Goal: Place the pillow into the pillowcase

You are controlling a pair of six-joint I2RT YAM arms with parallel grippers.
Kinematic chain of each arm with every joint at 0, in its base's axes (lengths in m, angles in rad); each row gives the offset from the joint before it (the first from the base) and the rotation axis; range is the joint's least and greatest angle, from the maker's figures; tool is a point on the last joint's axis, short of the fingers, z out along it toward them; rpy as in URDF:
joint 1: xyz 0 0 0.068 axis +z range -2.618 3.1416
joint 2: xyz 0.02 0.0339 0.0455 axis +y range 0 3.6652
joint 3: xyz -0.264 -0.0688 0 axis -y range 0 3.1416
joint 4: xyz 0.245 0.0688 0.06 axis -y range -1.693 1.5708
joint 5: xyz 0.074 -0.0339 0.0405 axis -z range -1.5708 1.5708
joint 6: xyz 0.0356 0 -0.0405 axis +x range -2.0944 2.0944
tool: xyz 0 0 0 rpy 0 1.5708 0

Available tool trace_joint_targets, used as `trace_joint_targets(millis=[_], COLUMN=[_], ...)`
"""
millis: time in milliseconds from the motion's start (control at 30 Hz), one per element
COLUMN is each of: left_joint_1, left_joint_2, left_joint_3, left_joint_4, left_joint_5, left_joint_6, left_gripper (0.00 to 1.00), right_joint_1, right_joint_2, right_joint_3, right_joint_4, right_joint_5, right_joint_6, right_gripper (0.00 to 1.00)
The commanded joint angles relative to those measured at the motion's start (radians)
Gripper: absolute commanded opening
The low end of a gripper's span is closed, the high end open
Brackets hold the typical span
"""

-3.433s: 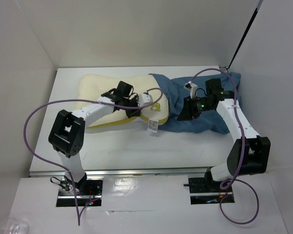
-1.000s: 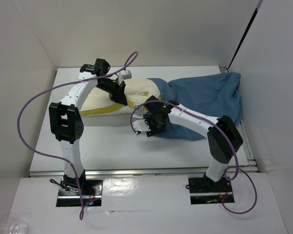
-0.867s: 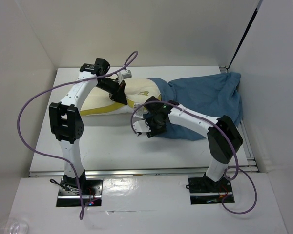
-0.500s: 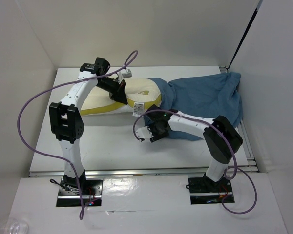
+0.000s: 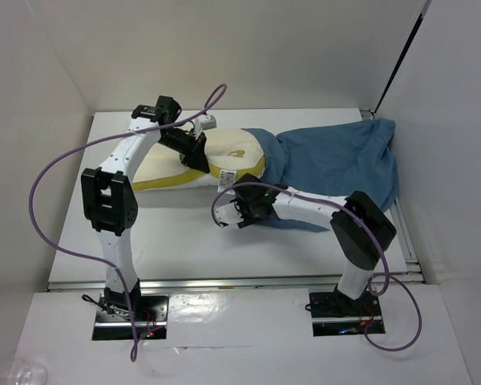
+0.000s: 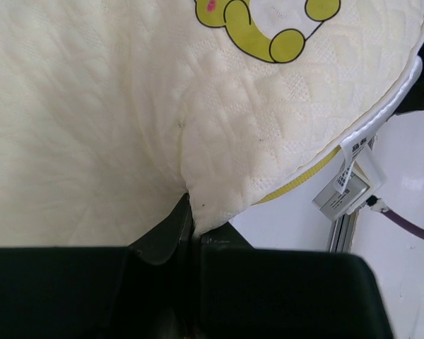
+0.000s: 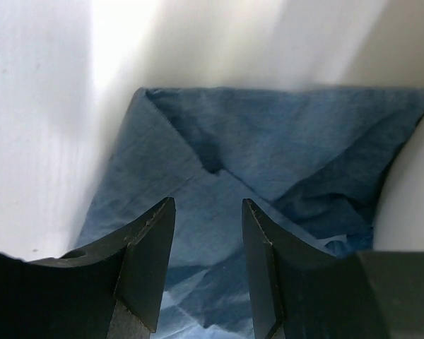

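The cream-yellow pillow (image 5: 162, 171) lies at the back left of the table, its right end tucked into the mouth of the dusty-blue pillowcase (image 5: 337, 160). My left gripper (image 5: 196, 156) is shut on a pinched fold of the pillow (image 6: 198, 127), near its yellow emblem (image 6: 258, 32) and white tag (image 6: 346, 185). My right gripper (image 5: 244, 213) is low at the pillowcase's near left corner. Its jaws (image 7: 206, 206) stand open, with wrinkled blue pillowcase fabric (image 7: 219, 176) showing between and beyond the fingers, which do not close on it.
White walls enclose the white table (image 5: 184, 241) on three sides. Purple cables (image 5: 56, 192) loop from both arms, one (image 5: 224, 204) by the right gripper. A metal rail (image 6: 339, 229) shows past the pillow's edge.
The right gripper has moved down and left along the pillowcase's near edge to its left corner, the jaws a little wider. The left gripper has kept its hold on the pillow.
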Motion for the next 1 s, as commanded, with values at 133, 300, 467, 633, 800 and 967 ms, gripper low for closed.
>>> trace_joint_targets(millis=[133, 300, 467, 633, 800, 967], left_joint_1=[-0.003, -0.003, -0.003, -0.003, -0.003, -0.003], left_joint_2=[0.011, 0.011, 0.020, 0.030, 0.030, 0.030], left_joint_3=[0.000, 0.000, 0.000, 0.009, 0.028, 0.017], left_joint_4=[-0.029, -0.029, -0.020, -0.020, -0.020, -0.011], left_joint_5=[0.077, 0.077, 0.077, 0.077, 0.077, 0.077], left_joint_6=[-0.001, -0.001, -0.001, -0.001, -0.001, -0.010], left_gripper=[0.00, 0.00, 0.00, 0.00, 0.00, 0.00], right_joint_1=[0.000, -0.009, -0.009, -0.018, -0.018, -0.028], right_joint_2=[0.077, 0.108, 0.117, 0.148, 0.148, 0.102], right_joint_3=[0.101, 0.156, 0.157, 0.187, 0.187, 0.177], right_joint_4=[-0.092, -0.194, -0.214, -0.263, -0.273, -0.265], right_joint_5=[-0.043, -0.101, -0.111, -0.111, -0.120, -0.109], right_joint_6=[0.003, -0.019, -0.020, -0.020, -0.020, -0.001], right_gripper=[0.49, 0.47, 0.25, 0.07, 0.00, 0.00])
